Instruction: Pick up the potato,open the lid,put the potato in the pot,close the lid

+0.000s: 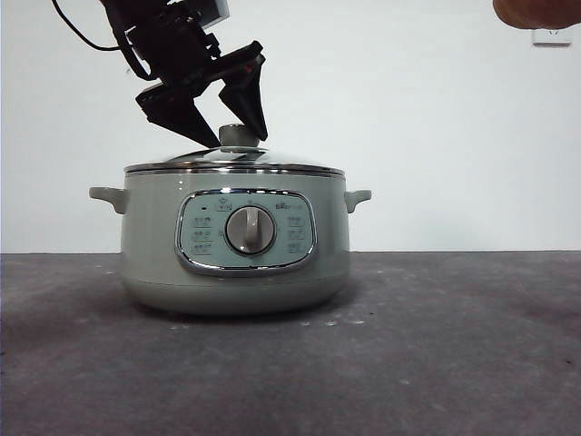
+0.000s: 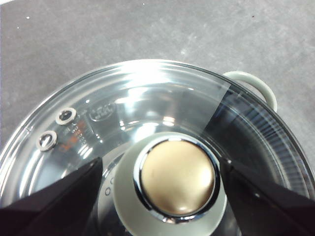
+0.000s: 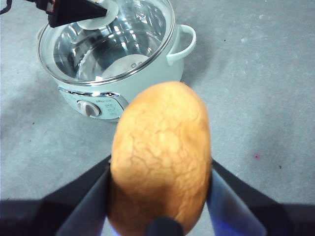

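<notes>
Straddling the knob [image 2: 177, 178] of the lid [image 1: 234, 162], the left hand [image 1: 227, 116] is spread; the potato [image 3: 160, 157] is gripped by the right hand [image 3: 160, 196] high above the table, to the right of the pot [image 1: 234, 238].

Even bright overhead light w/ strong glare on the lid [image 2: 147, 98], soft shadow under the pot [image 1: 236, 272], close potato [image 3: 160, 157] slightly blurred.

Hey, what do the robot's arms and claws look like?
The left claw has two matte black, wedge-shaped pointed jaws on a black angular arm, with a black cable looping behind and a white block on top. The right claw shows the same black jaws, with a bluish sheen on their inner faces.
</notes>
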Robot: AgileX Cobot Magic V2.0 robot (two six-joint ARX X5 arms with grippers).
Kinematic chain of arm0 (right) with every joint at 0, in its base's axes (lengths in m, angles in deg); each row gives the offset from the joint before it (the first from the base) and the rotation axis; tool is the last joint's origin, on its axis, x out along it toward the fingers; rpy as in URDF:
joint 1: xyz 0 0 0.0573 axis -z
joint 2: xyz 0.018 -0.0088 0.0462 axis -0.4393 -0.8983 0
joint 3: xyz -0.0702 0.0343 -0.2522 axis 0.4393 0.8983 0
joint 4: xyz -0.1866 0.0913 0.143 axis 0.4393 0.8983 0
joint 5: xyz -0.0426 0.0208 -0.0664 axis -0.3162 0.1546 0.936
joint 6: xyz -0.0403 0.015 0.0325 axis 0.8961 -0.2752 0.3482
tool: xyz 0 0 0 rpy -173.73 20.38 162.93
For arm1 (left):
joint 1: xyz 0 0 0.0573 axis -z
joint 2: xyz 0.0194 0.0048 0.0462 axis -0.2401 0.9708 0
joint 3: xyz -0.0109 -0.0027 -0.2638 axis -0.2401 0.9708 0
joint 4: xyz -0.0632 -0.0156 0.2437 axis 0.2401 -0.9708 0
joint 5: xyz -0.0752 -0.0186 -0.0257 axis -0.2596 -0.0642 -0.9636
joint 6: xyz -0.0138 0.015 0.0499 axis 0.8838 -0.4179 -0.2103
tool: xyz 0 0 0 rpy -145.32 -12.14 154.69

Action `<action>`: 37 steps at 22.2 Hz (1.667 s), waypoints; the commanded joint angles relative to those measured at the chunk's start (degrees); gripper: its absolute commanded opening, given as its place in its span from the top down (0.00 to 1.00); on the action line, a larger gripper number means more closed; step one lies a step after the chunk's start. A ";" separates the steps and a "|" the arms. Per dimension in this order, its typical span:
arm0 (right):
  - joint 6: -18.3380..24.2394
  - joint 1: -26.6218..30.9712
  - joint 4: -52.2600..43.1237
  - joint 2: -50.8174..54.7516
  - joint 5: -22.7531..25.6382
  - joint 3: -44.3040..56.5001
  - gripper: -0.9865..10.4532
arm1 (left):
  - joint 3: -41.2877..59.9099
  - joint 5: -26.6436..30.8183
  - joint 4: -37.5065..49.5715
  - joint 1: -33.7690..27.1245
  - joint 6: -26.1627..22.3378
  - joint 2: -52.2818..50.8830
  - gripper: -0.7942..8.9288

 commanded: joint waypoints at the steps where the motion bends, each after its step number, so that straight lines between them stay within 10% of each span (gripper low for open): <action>1: -0.22 -0.11 -0.35 0.09 -0.11 -0.04 0.92 | -0.02 -0.20 0.13 0.44 0.00 0.55 0.51; 11: -0.22 -0.11 -0.33 0.09 -0.09 -0.04 0.92 | -0.02 -0.20 0.26 0.44 0.39 0.55 0.93; 26: -0.26 -0.11 -8.92 -4.48 -2.34 -0.04 0.92 | -3.76 -1.49 -1.57 -1.86 -0.70 -12.20 0.93; 37: -0.39 -5.55 -21.38 -34.80 -7.89 -15.19 0.92 | -3.76 -4.87 -17.16 -13.88 -4.74 -33.35 0.93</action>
